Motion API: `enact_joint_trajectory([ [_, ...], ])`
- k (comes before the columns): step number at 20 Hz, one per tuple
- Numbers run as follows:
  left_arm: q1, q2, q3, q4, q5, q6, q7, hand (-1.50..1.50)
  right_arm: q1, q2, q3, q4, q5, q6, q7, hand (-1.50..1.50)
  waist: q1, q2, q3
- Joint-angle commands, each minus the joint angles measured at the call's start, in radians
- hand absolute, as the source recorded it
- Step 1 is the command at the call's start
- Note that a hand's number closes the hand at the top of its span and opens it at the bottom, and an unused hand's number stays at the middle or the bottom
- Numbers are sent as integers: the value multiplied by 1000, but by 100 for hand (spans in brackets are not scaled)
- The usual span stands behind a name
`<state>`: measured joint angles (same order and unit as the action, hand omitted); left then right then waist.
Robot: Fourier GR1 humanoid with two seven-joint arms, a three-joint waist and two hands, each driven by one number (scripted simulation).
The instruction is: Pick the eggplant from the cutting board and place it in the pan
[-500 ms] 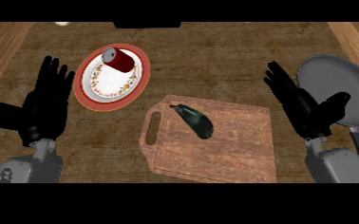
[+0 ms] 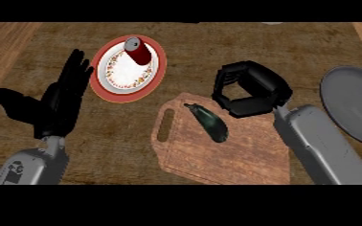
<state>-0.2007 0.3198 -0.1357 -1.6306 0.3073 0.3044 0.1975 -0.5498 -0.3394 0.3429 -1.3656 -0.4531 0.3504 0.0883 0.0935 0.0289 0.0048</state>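
A dark eggplant (image 2: 209,122) lies on the wooden cutting board (image 2: 240,158), near the board's upper left part. My right hand (image 2: 251,88) hovers just above and to the right of the eggplant, palm down, fingers curled downward and holding nothing. The grey pan (image 2: 345,100) shows partly at the right edge. My left hand (image 2: 63,98) stays open at the left, fingers up, resting.
A red-rimmed plate (image 2: 130,72) with a red can (image 2: 139,51) standing on it sits left of the board on the wooden counter. The board's handle slot (image 2: 164,124) faces left.
My right hand has swung in from the right edge to above the board's top, beside the eggplant, and its fingers have curled. The left hand shifted slightly.
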Motion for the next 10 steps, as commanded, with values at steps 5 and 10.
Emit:
enact_joint_trajectory([
  [5, -8, 21, -20, 12, -13, -39, 18, 0, -187, -201, -25, 293, 184, 372, -308, -150, -19, -3, -1],
  [10, -19, 9, -23, 45, -27, -47, -11, 0, -328, -174, 51, 381, 386, 405, -497, -150, -12, -2, -2],
])
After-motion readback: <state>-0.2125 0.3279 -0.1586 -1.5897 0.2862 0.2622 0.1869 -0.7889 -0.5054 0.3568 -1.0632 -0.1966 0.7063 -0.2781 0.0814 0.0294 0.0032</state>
